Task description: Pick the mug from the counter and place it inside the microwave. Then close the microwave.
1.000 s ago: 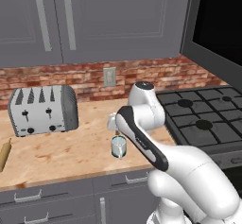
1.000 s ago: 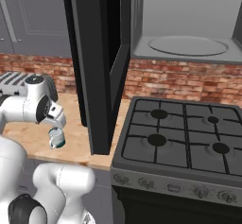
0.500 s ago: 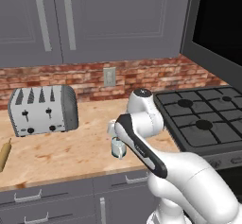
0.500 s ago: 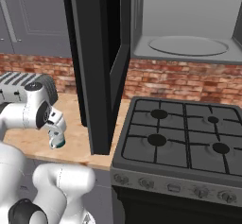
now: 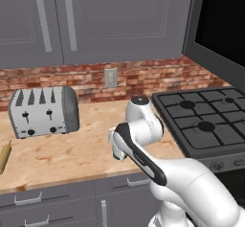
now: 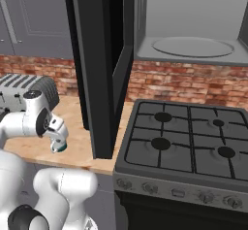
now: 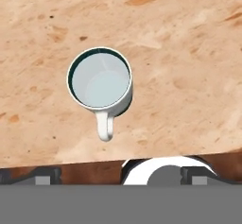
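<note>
The arm is bent low over the surface (image 5: 72, 149), hand pointed straight down. The pincer (image 6: 59, 145) is spread fully wide with nothing held. The mug (image 7: 99, 83) is seen upright right underneath, untouched, handle toward the front edge. Farther back, the microwave (image 6: 189, 30) is hanging open.

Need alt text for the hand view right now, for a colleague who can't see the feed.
Seen from directly above, a pale blue-grey mug with a teal rim stands upright and empty on the tan wood-grain counter, its small handle pointing toward the bottom of the picture. The mug sits apart from the gripper, whose dark finger tips are spread wide at the bottom edge.
</note>
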